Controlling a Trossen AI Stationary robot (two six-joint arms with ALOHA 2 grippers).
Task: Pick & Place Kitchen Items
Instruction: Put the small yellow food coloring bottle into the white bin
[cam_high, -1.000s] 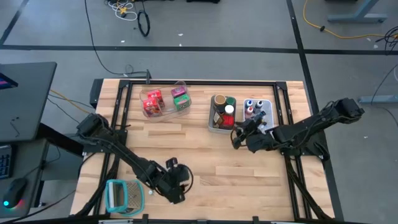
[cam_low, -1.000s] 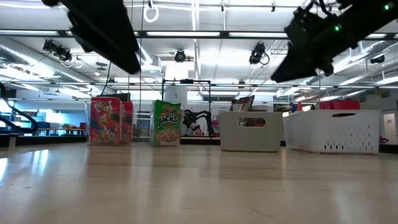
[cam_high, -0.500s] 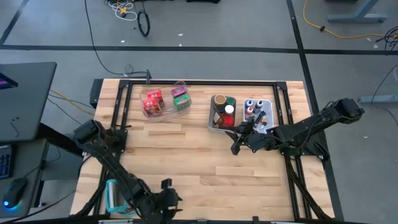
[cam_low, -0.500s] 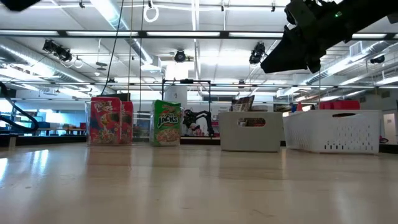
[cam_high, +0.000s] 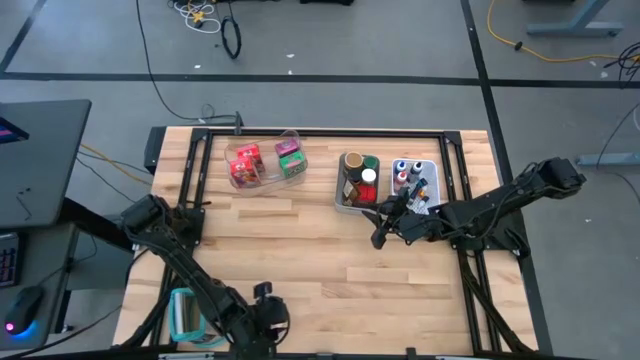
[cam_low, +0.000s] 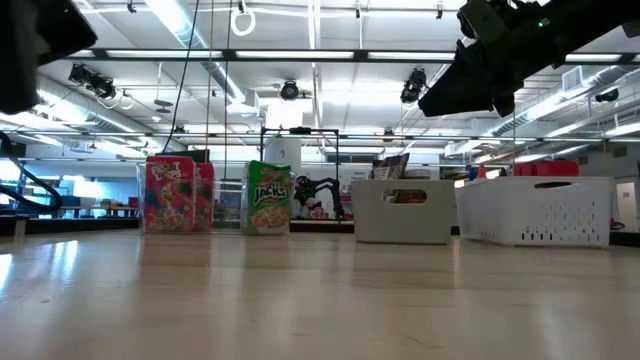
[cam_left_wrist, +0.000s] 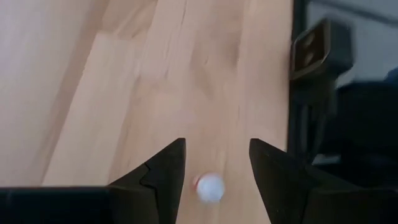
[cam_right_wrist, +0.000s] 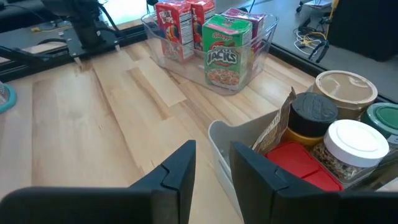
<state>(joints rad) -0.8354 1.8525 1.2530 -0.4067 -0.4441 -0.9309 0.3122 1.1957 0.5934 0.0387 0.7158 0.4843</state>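
My left gripper (cam_high: 275, 318) (cam_left_wrist: 217, 144) hovers open by the table's near edge, beside the teal-and-white holder (cam_high: 186, 314). A tiny white round piece (cam_left_wrist: 210, 188) lies on the wood between its fingers, which stand either side of it. My right gripper (cam_high: 378, 236) (cam_right_wrist: 212, 163) hangs open and empty above the table, just before the grey bin (cam_right_wrist: 236, 134). That bin holds a red packet (cam_right_wrist: 295, 158), a black-capped jar (cam_right_wrist: 314, 112) and a white-capped jar (cam_right_wrist: 354, 143). Red boxes (cam_right_wrist: 180, 18) and a green box (cam_right_wrist: 225, 53) stand in the clear bin (cam_high: 265, 160).
A white bin (cam_high: 415, 178) with small bottles sits right of the grey bin. Both bins and the clear bin line the far half of the table. Bare wood (cam_high: 330, 260) spreads across the middle. A black frame (cam_left_wrist: 314, 50) runs along the table's edge close to my left gripper.
My left gripper has swung toward the table's left and near edge and sunk a little, still open. My right gripper has turned at the wrist while staying in place by the grey bin.
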